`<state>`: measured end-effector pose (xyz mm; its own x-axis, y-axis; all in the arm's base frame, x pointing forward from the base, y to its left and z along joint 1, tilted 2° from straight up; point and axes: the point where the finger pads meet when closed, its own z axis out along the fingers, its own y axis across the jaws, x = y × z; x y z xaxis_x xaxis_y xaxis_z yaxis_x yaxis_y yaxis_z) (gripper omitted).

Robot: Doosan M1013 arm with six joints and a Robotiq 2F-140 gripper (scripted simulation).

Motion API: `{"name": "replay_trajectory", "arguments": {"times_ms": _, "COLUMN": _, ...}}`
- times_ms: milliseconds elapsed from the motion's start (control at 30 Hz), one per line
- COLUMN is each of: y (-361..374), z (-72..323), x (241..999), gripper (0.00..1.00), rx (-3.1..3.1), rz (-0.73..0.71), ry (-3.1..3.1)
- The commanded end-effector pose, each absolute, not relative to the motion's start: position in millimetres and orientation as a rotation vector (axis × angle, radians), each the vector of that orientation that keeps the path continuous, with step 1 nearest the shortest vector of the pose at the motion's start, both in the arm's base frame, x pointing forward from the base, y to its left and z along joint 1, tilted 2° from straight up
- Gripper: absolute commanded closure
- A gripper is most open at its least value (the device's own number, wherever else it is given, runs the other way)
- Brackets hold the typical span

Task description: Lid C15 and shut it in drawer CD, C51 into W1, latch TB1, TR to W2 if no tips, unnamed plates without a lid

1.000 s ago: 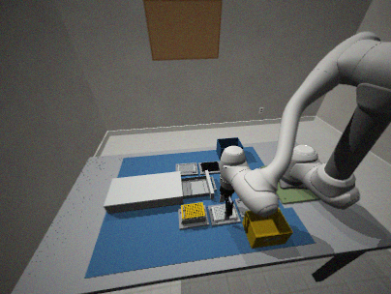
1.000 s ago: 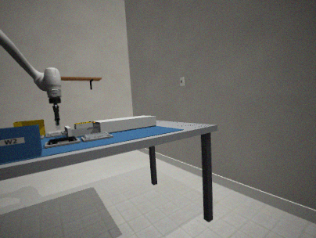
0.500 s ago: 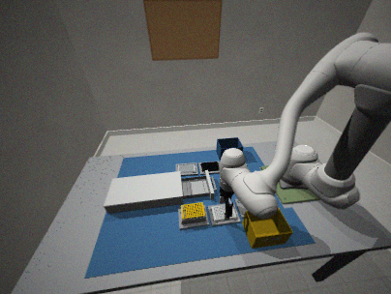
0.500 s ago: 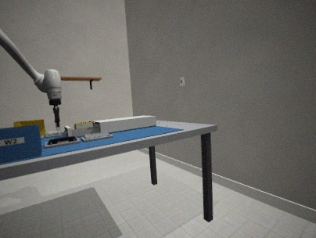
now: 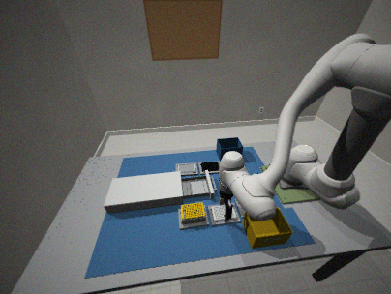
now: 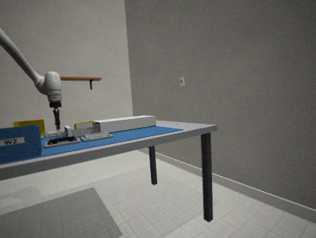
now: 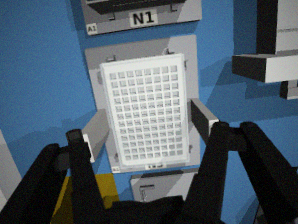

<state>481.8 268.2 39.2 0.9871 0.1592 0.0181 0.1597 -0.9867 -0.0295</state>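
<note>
The white assay plate sits in its grey nest, its grid of wells facing up; it also shows in the top view. I cannot tell whether a clear lid is on it. My gripper is open and empty right above the plate, with one finger pad on each long side, apart from it. The gripper hangs low over the nest in the top view and in the exterior view. The black plate lies in a nest farther back. The yellow-topped tip rack sits in nest N1, beside the white plate.
The yellow bin stands close to the right of the plate. The white cooler has its drawer pulled out just behind. The blue bin W2 is at the back. Another grey nest lies beside the black plate.
</note>
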Motion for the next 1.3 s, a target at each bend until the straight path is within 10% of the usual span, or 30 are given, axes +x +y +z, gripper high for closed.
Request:
{"name": "replay_trajectory", "arguments": {"times_ms": 0, "y": 268.3, "z": 36.7, "x": 481.8, "gripper": 0.34, "rx": -3.100, "rz": -0.025, "ry": -0.249}}
{"name": "replay_trajectory", "arguments": {"times_ms": 1133, "y": 268.3, "z": 36.7, "x": 481.8, "gripper": 0.45, "rx": -3.100, "rz": -0.025, "ry": -0.249}}
{"name": "replay_trajectory", "arguments": {"times_ms": 1167, "y": 268.3, "z": 36.7, "x": 481.8, "gripper": 1.00, "rx": -3.100, "rz": -0.025, "ry": -0.249}}
{"name": "replay_trajectory", "arguments": {"times_ms": 1267, "y": 268.3, "z": 36.7, "x": 481.8, "gripper": 1.00, "rx": -3.100, "rz": -0.025, "ry": -0.249}}
